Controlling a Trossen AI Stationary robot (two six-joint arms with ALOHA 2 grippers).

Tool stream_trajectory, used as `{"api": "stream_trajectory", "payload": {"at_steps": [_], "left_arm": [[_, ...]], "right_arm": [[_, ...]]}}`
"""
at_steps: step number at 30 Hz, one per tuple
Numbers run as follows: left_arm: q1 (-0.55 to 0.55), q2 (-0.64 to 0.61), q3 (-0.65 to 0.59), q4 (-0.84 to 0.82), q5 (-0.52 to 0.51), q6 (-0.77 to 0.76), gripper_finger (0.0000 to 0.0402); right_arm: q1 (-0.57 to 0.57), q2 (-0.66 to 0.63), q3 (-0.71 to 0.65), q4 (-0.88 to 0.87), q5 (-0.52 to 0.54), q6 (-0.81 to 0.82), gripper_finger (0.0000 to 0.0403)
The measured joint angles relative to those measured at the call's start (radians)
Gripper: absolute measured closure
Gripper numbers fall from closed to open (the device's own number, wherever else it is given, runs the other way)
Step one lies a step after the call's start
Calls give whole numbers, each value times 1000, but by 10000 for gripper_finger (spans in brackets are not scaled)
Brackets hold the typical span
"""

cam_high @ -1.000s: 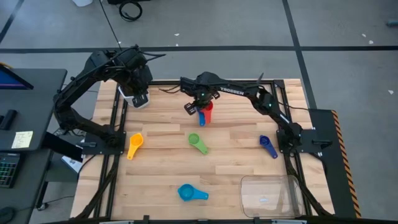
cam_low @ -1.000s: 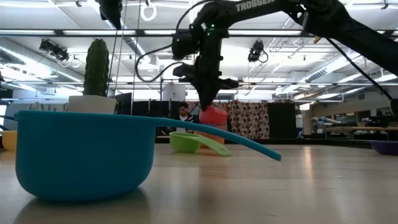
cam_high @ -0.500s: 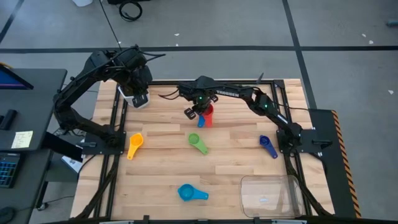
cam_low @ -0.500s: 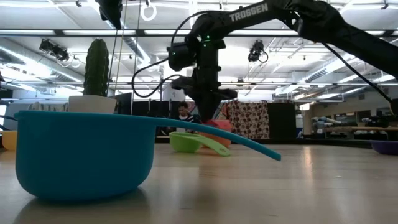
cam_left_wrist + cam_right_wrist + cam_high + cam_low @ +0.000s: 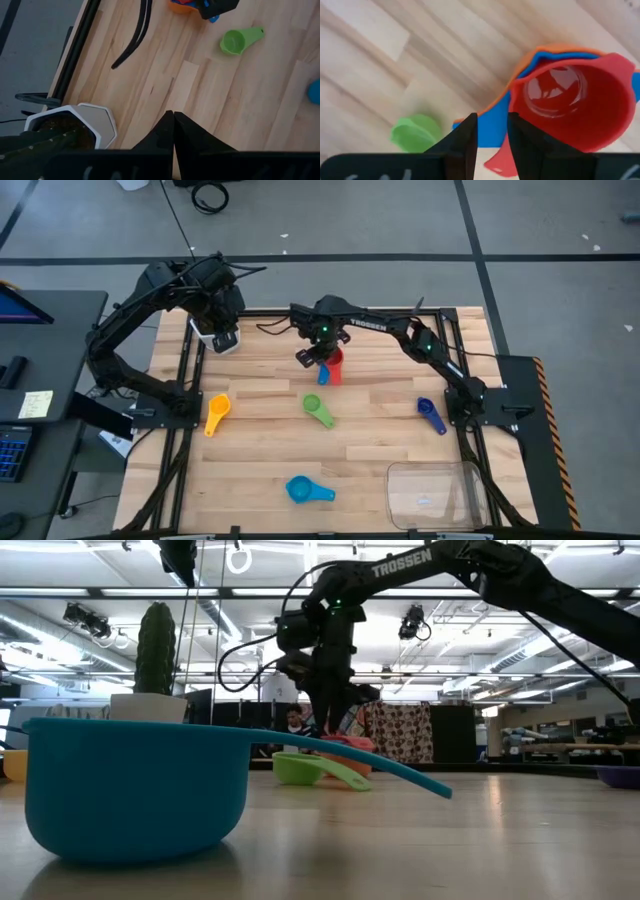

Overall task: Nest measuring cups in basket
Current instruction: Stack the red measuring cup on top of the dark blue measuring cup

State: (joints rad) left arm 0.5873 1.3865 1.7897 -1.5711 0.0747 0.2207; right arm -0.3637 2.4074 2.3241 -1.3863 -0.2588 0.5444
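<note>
1. Right gripper point(image 5: 323, 363) hangs at the bench's far-centre, directly over a stack of measuring cups: red cup point(image 5: 570, 100) on top, nested in a blue one and an orange one whose rims peek out behind it. In the right wrist view the two dark fingers point(image 5: 462, 137) stand slightly spread w/ a narrow gap; the red cup lies just past the tips, its flat handle running down beside them. Can't tell if the tips touch it.
2. Right arm reaches from the bench's right edge across to the centre, wrist bent so the fingers point down; low view shows it dropping in from above onto the red stack point(image 5: 343, 752).
3. Left gripper point(image 5: 173, 116) is parked at the far-left corner, fingers pressed together, above a white pot point(image 5: 222, 340) w/ a cactus.
4. Other cups lie loose on the pale wood-plank bench point(image 5: 380, 440): green cup point(image 5: 317, 408) just in front of the stack, yellow cup point(image 5: 216, 413) to the left, dark blue cup point(image 5: 431, 414) to the right, light blue cup point(image 5: 305, 490) near the front edge, looming large in the low view. All are smooth round plastic scoops w/ short flat handles.
5. Basket point(image 5: 436, 494), a clear rounded-corner tub, sits at the front-right corner, well apart from the stack.
</note>
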Motion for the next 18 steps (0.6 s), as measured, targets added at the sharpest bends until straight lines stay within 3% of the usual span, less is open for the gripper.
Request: {"api": "stream_trajectory", "payload": {"at_steps": [9,14,18], "left_arm": [[0,7,-25,23,19,-43,393],[-5,7,-202,170,133,-108,395],[-21,8,-378,385,141,-157,395]], "right_arm": [[22,-177,26,-15,54,-17,293],[39,-301,27,-92,163,10,293],[54,-345,27,-188,200,40,293]]}}
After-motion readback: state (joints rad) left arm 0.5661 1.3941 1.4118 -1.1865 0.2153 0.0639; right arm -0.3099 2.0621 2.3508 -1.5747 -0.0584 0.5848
